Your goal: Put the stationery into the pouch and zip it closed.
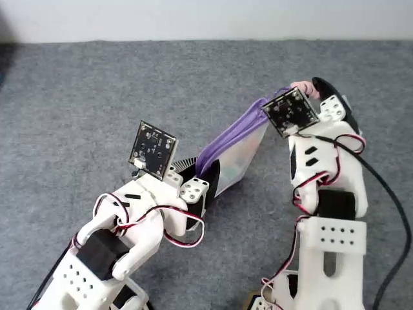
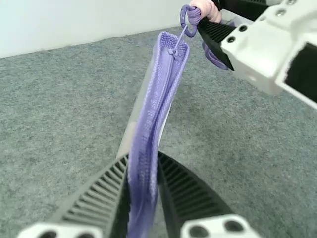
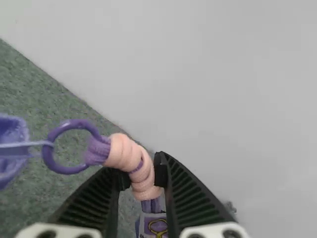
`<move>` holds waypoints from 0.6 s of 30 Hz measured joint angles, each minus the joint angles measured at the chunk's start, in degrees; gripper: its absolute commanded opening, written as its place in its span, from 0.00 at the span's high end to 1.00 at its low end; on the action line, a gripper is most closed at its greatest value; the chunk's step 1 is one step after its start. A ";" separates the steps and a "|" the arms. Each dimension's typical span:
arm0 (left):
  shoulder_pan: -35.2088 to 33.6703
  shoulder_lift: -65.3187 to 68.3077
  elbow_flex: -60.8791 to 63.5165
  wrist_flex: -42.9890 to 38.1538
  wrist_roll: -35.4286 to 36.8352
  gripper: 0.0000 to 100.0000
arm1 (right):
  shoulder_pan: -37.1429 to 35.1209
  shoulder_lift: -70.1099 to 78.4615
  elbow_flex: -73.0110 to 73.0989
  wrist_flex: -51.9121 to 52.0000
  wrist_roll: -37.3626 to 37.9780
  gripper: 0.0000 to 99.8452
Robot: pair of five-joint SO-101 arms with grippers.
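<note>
As it hangs between my two arms, purple zip pouch with a clear plastic side [image 1: 232, 150]: held clear of the grey carpeted table [image 1: 97, 84], strung tight from near-left to far-right.
Left gripper [image 2: 143, 198]: clamped on the near end of the zip band. It anchors the pouch so the pull has something to work against.
Right gripper [image 3: 141, 186]: pinched on the pink coiled cord [image 3: 130, 159], which ties to the purple ring [image 3: 67, 146] on the zip slider [image 2: 174, 49]. Easier to grab than the tiny tab.
Zip: slider sits at the far end, and the teeth look meshed along the run I can see. I'd judge it closed or nearly so.
Stationery: can't tell through the clear side whether it's in.
Around: white wall [image 3: 223, 74] beyond the far table edge. Red and white servo wires [image 1: 169, 210] loop off my left arm, black cable [image 1: 386, 188] beside my right.
In the way: nothing between the grippers. The wall behind leaves room for further pull.
</note>
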 measured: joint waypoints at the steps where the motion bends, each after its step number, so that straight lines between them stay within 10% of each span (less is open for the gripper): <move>1: 0.00 -0.44 0.09 0.00 0.00 0.99 | 0.26 0.79 0.00 -0.53 0.00 0.99; 18: -0.09 -3.69 0.09 4.66 0.00 0.88 | 4.57 4.40 0.09 -2.11 -0.09 0.99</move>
